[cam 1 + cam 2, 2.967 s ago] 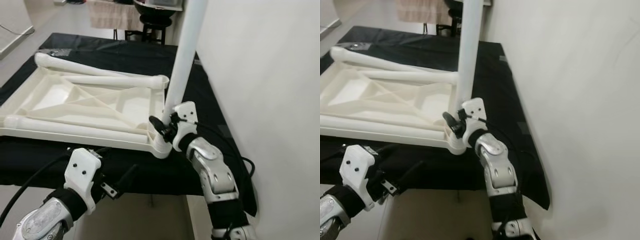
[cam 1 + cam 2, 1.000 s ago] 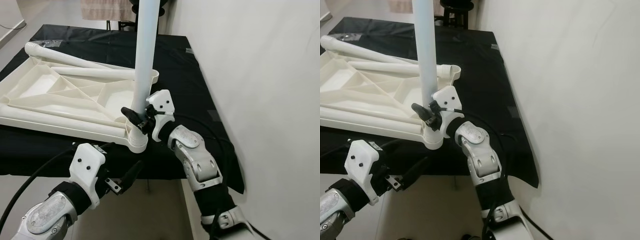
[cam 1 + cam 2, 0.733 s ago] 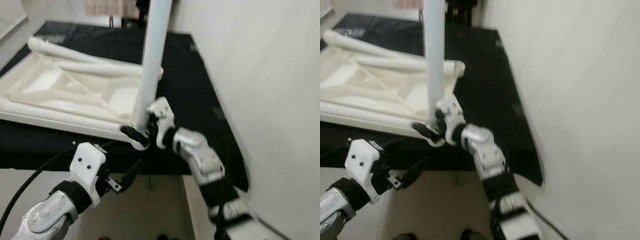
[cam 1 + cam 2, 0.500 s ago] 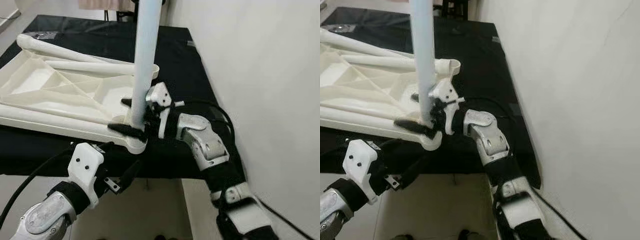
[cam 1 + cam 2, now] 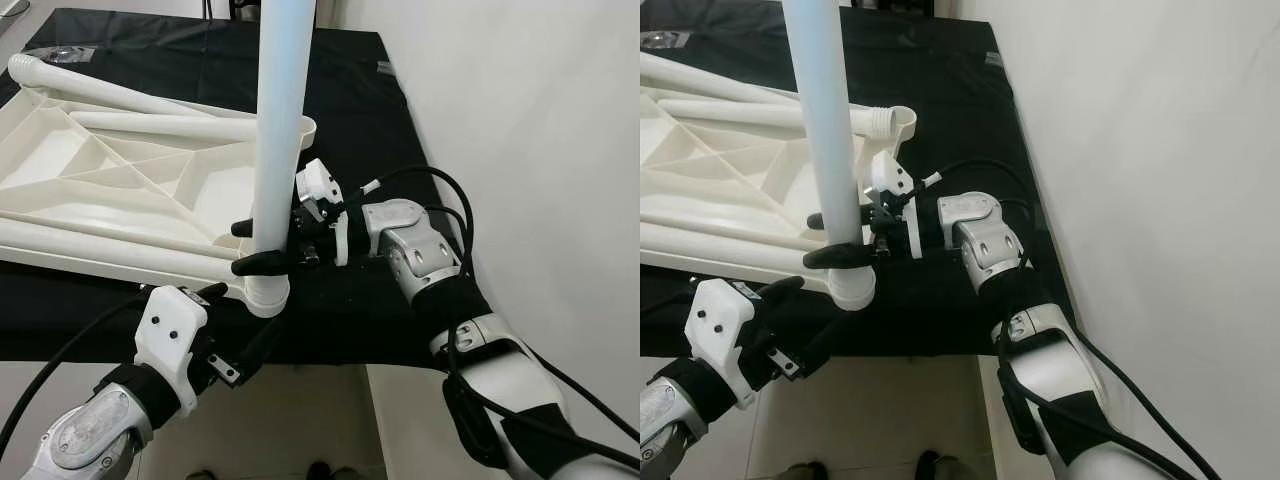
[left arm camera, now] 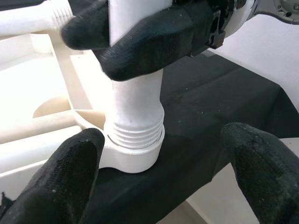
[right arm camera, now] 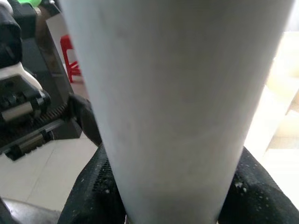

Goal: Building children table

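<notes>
White table leg (image 5: pixel 277 130) upright in corner socket (image 5: pixel 262 291) of upturned white tabletop (image 5: pixel 90 190), 3 legs lying flat

Table leg (image 5: pixel 280 130) top cut off; tabletop (image 5: pixel 90 200) left end cropped.

Right arm bent at the elbow, forearm reaching in across the front, wrist level. Right gripper (image 5: pixel 262 247) clamped, one black finger on each side of an upright white tube (image 5: pixel 277 120). Left arm low and forward, left gripper (image 5: pixel 243 352) spread wide, fingers (image 6: pixel 70 172) pointing ahead, holding nothing.
</notes>
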Motion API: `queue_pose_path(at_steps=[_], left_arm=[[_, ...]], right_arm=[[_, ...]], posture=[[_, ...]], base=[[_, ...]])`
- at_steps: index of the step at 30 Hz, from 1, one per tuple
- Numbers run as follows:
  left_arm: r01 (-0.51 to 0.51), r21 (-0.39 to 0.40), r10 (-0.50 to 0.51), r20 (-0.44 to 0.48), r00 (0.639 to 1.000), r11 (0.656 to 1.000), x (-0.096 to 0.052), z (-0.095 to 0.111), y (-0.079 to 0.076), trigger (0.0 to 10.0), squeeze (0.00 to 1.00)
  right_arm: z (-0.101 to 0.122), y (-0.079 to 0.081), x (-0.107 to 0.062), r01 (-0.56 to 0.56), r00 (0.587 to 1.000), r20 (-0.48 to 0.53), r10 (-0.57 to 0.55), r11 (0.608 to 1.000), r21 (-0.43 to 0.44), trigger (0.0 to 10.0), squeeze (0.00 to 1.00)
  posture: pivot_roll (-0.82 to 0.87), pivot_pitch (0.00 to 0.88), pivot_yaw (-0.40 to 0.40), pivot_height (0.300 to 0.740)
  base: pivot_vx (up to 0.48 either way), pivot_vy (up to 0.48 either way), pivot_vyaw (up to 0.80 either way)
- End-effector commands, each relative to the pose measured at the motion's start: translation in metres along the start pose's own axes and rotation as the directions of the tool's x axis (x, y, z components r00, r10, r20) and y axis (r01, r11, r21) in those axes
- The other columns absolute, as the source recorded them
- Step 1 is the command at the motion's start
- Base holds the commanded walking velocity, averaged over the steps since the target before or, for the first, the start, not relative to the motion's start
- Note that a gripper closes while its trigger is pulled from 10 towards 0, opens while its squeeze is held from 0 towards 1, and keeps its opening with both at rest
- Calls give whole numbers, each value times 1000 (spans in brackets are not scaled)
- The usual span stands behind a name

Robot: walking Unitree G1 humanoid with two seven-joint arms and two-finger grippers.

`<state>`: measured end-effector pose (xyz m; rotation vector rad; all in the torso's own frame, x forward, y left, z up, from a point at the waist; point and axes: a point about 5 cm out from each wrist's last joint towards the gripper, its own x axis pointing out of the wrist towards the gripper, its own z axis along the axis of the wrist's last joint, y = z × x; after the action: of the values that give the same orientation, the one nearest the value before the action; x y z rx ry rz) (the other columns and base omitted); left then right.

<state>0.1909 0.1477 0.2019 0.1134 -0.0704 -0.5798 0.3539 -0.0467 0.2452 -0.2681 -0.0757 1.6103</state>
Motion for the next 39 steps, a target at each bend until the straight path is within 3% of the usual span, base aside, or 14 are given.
queue_pose_path(at_steps=[1,4,9,11,14,21,22,26,27,30,31,32,35,39], left_arm=[[11,-10,-11,-5,1000,1000,-2,0,-3,10000,0],[13,-11,-13,-6,1000,1000,-2,0,-3,10000,0],[21,-14,-21,-10,1000,1000,-3,0,-5,10000,0],[15,-6,-15,-18,1000,1000,-5,0,-2,10000,0],[-1,5,1,-23,1000,1000,-9,0,1,10000,0],[-38,15,38,-31,999,999,-12,-2,6,10000,0],[-45,17,46,-30,999,999,-12,-1,7,10000,0],[-52,18,52,-29,998,998,-13,-1,8,10000,0],[-59,18,59,-28,998,998,-13,-2,9,10000,0],[-59,18,59,-25,998,998,-12,-2,9,10000,0],[-57,17,57,-19,998,998,-10,-2,9,10000,0],[-55,16,56,-17,998,998,-10,-3,9,10000,0],[-55,16,55,-17,998,998,-9,-3,9,10000,0],[-39,10,39,-13,999,999,-7,-3,6,10000,0]], right_arm=[[-5,2,-2,-26,1000,-11,26,1000,10,0,0],[-9,2,-4,-13,1000,-20,13,1000,16,0,0],[-56,7,-16,383,918,-162,-363,917,116,0,0],[-100,34,-22,768,624,-366,-690,629,121,0,0],[-110,66,-13,824,551,-439,-710,545,154,0,0],[-108,47,-12,798,581,-408,-704,591,116,0,0],[-106,42,-13,807,571,-401,-716,579,115,10000,0],[-102,38,-14,810,569,-381,-729,575,111,10000,0],[-85,29,-14,800,594,-301,-746,585,130,10000,1000],[-70,22,-13,775,630,-231,-741,616,137,10000,1000],[-47,12,-13,705,708,-105,-698,693,148,10000,922],[-37,11,-13,638,768,-46,-638,757,140,10000,0],[-31,12,-13,591,804,-15,-595,796,131,10000,0],[-17,15,-8,291,956,38,-292,956,45,10000,0]], posture=[[184,217,-146,740],[184,217,-146,740],[181,226,-157,740],[197,240,-159,740],[199,239,-155,740],[209,221,-151,740],[208,217,-152,740],[208,217,-152,740],[197,200,-154,740],[194,195,-154,740],[193,191,-155,740],[193,186,-156,740],[193,186,-156,740],[198,187,-160,740]], base=[[0,0,0],[0,0,0],[0,0,0],[0,0,0],[0,0,0],[0,0,0],[0,0,0],[0,0,0],[0,0,0],[0,0,0],[0,0,0],[0,0,0],[0,0,0],[0,0,0]])
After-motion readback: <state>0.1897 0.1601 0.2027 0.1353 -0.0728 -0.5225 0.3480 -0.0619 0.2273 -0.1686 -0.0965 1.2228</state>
